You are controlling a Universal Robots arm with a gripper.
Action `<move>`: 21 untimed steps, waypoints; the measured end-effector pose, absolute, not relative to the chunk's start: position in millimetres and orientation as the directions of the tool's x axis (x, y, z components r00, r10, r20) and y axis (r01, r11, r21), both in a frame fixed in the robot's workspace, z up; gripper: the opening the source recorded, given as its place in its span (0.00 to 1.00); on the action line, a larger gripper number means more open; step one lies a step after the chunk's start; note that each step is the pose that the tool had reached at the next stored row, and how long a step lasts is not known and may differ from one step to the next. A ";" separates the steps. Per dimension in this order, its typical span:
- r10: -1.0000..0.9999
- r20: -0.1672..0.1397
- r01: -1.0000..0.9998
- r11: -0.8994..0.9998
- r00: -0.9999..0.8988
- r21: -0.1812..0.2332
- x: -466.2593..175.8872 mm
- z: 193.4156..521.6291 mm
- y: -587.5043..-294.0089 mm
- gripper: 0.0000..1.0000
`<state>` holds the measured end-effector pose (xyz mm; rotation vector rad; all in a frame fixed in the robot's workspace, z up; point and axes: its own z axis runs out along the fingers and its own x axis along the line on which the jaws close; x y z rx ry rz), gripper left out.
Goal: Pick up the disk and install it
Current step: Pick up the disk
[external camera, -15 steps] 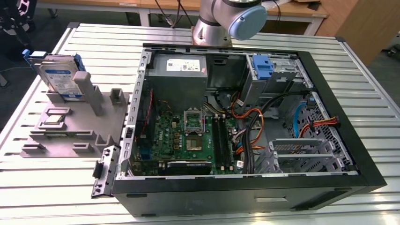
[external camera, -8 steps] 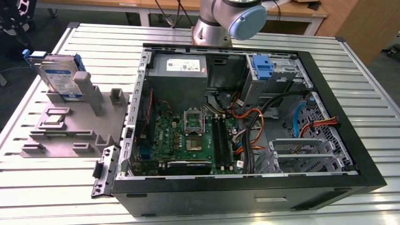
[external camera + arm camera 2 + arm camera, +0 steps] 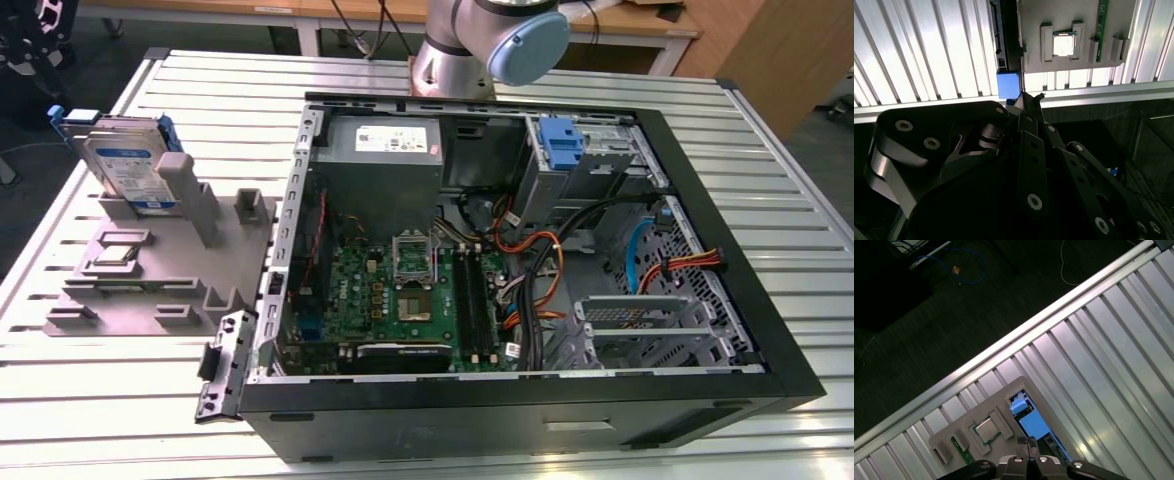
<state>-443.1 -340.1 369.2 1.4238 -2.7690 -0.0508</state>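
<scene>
My gripper (image 3: 1026, 441) pinched together, empty, over the rack (image 3: 134, 290) | disk (image 3: 127, 165) upright in rack, 10 o'clock from the case (image 3: 467, 420) | risk: descending like this I hit its edge and topple it.

A silver bench (image 3: 120, 420) of ribbed aluminium slats, with grooves running across the exterior view, carries two things. A large black metal computer case (image 3: 534, 410) lies on its side with the open face up, covering the middle and the exterior view's right. Just beside it, towards the exterior view's left, sits a flat grey plastic holder tray (image 3: 134, 290) with upright posts and shallow pockets, near the bench's edge rail.
</scene>
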 end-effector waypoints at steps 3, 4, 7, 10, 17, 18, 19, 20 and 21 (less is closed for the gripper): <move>-0.814 0.010 -0.813 0.581 -0.581 0.042 -443.1 369.2 -340.1 0.10; -0.814 0.010 -0.813 0.581 -0.581 0.042 -443.1 369.2 -340.1 0.10; -0.817 0.009 -0.816 0.576 -0.576 0.042 -443.1 369.1 -340.1 0.10; -0.828 0.010 -0.827 0.561 -0.561 0.042 -443.1 369.1 -340.1 0.10; -0.883 0.010 -0.882 0.469 -0.469 0.042 -443.1 368.7 -340.1 0.10; -0.891 0.010 -0.890 0.454 -0.454 0.042 -443.1 368.6 -340.1 0.10; -0.898 0.010 -0.897 0.439 -0.439 0.042 -443.1 368.6 -340.1 0.10; -0.904 0.010 -0.903 0.427 -0.427 0.042 -443.1 368.7 -340.1 0.10; -0.910 0.010 -0.909 0.415 -0.415 0.041 -443.1 368.6 -340.1 0.10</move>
